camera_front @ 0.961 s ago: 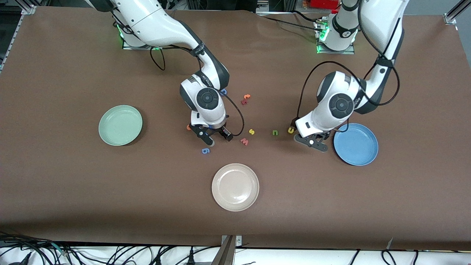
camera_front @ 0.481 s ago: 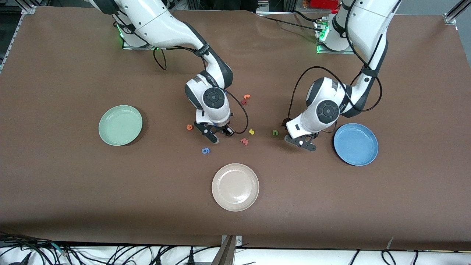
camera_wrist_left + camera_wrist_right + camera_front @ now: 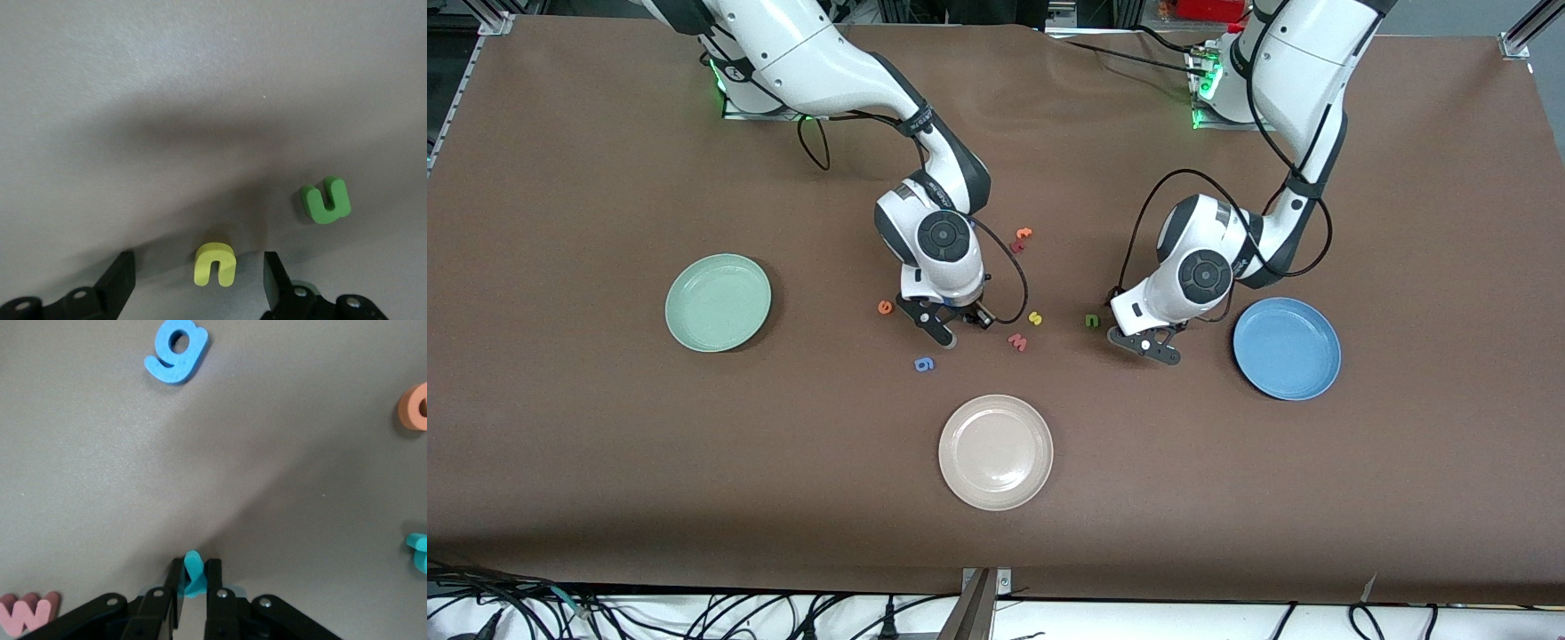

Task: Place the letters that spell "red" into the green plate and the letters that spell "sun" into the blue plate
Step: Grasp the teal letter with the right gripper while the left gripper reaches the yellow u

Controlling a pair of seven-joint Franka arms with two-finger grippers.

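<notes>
Both arms moved toward the bench centre | right hand (image 3: 193,587) clamped on a teal letter (image 3: 192,572), for the green plate (image 3: 718,302) | left hand (image 3: 199,283) apart, straddling yellow "u" (image 3: 215,265), dark green "n" (image 3: 325,201) beside; blue plate (image 3: 1287,348) near.

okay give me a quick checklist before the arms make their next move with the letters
1. Right gripper shut on a teal letter: ok; which letter, cannot tell.
2. Yellow u between the open fingers of the left gripper: ok, not gripped yet.
3. Green n outside the left gripper's fingers: ok.
4. Green plate holds nothing, ready for the teal letter: ok.
5. Blue plate holds nothing, ready for the u: ok.
6. Blue g and pink w apart from the right gripper: ok.
</notes>
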